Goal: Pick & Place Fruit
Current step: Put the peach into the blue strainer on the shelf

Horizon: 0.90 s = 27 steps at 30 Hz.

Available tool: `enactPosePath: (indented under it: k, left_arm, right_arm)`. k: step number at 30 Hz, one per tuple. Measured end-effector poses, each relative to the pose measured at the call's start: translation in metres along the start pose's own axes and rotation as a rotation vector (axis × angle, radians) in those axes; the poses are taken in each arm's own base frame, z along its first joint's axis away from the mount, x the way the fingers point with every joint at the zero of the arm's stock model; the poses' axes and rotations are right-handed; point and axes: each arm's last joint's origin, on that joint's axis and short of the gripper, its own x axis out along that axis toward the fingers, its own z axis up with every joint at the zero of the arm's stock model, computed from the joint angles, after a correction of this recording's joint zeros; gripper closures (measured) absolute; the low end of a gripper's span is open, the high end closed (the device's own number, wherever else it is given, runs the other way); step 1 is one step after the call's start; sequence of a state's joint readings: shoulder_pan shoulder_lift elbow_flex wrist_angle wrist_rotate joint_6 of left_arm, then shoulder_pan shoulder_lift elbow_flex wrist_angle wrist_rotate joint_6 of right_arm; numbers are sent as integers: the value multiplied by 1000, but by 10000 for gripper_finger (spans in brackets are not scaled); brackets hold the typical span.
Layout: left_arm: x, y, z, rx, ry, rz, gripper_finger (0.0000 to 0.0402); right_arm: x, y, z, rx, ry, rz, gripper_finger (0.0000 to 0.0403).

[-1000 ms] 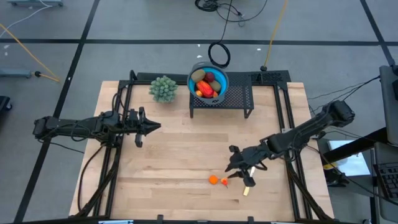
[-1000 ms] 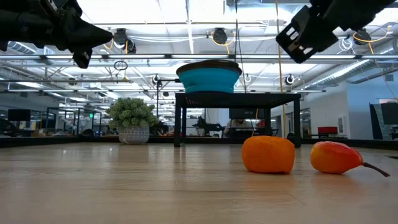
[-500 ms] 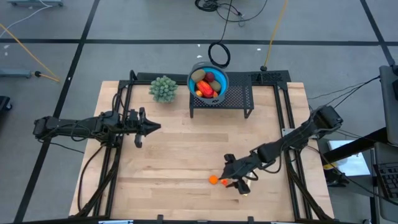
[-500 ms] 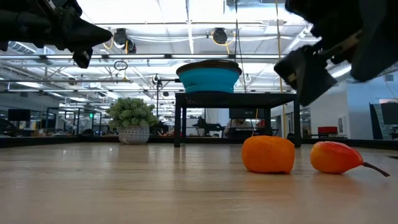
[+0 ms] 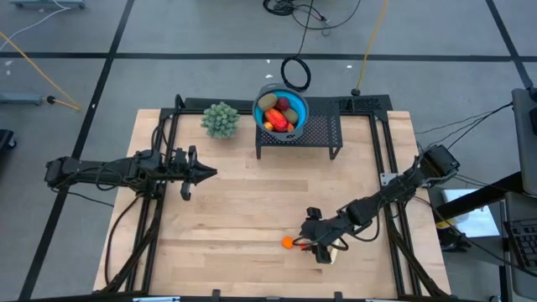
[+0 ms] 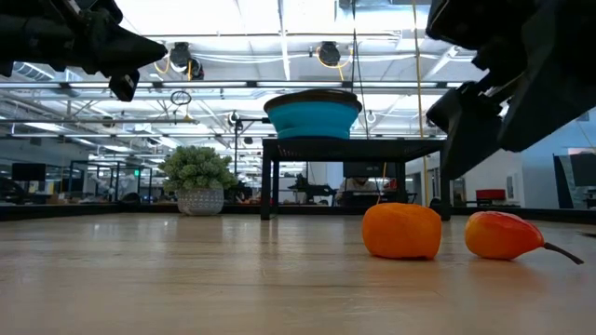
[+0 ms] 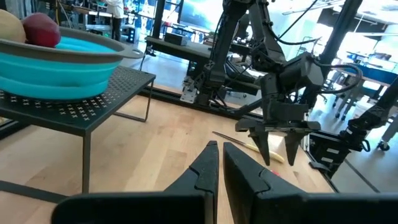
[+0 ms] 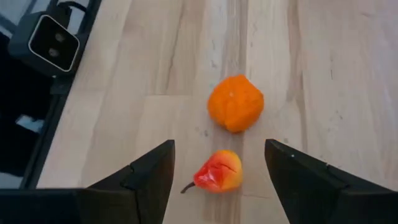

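Note:
Two small fruit lie on the wooden table near its front edge: a round orange one (image 8: 235,102) (image 5: 288,242) and a red-orange pear-shaped one (image 8: 217,172) (image 6: 503,234). My right gripper (image 8: 219,146) (image 5: 312,241) hangs open just above them, slanting down, with one finger on each side of the pear-shaped piece and clear of it. More fruit fills the blue bowl (image 5: 262,96) on the black stand (image 5: 319,134). My left gripper (image 5: 210,171) waits shut and level over the table's left half.
A bushy pale-green plant ball (image 5: 221,119) sits at the far edge, left of the stand. A thin yellow strip (image 7: 261,147) lies on the table by the right gripper. Bare wood stretches across the table's middle (image 5: 252,210).
My right gripper has come down and moved toward the table's near edge and left, from beside the two fruit to just over them, tipping further downward. The fruit have not moved.

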<state>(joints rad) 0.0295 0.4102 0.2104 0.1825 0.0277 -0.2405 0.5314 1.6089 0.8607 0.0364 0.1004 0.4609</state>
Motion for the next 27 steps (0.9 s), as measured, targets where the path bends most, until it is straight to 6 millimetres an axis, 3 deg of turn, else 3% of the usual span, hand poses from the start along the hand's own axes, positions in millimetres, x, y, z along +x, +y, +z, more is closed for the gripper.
enactPosePath:
  k: [7,13,27]
  left_arm:
    - [0,0,0,2,1,0,380]
    - [0,0,-1,2,7,0,380]
    - [0,0,-1,29,7,0,380]
  right_arm:
    - [4,7,-3,-12,-32,-88,163]
    - [19,5,-12,64,4,-129,163]
    - [46,20,-25,52,67,-151,163]
